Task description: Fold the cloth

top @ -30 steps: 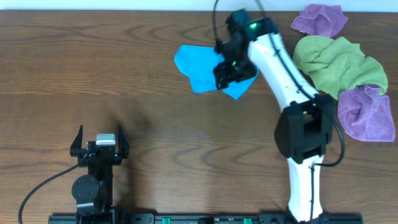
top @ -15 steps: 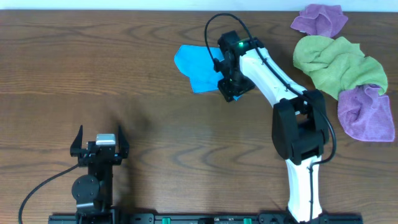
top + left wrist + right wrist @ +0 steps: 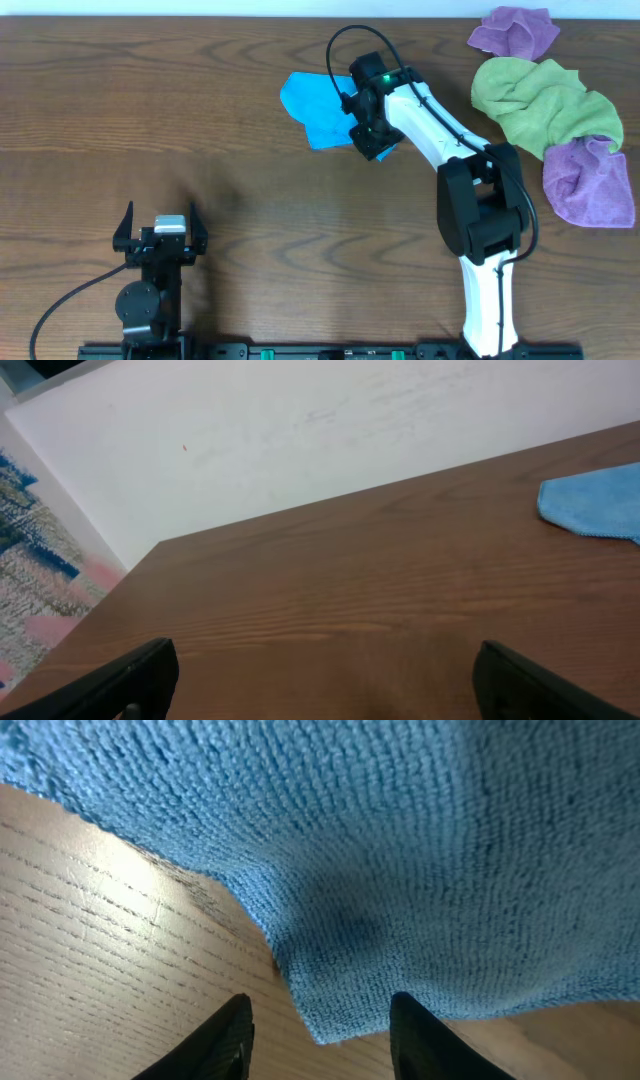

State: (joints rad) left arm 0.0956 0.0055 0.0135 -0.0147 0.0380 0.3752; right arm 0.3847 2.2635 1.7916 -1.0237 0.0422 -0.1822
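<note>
The sky-blue cloth (image 3: 312, 108) lies rumpled on the wooden table, back of centre. My right gripper (image 3: 371, 147) is down at its near right corner. In the right wrist view the cloth (image 3: 400, 840) fills the top, and one pointed corner hangs between my two black fingertips (image 3: 232, 1025). The right gripper (image 3: 320, 1020) is open, its jaws part-way in and not touching the fabric. My left gripper (image 3: 160, 213) rests near the front left, wide open and empty (image 3: 325, 682). From the left wrist, the cloth (image 3: 595, 505) shows far off to the right.
A lime-green cloth (image 3: 545, 100) lies bunched at the back right, with one purple cloth (image 3: 515, 30) behind it and another (image 3: 590, 185) in front of it. The table's back edge meets a white wall (image 3: 300, 440).
My right arm has dropped and pulled back from over the cloth's right half to its near right corner. Its jaws have narrowed around that corner. The left arm has not moved.
</note>
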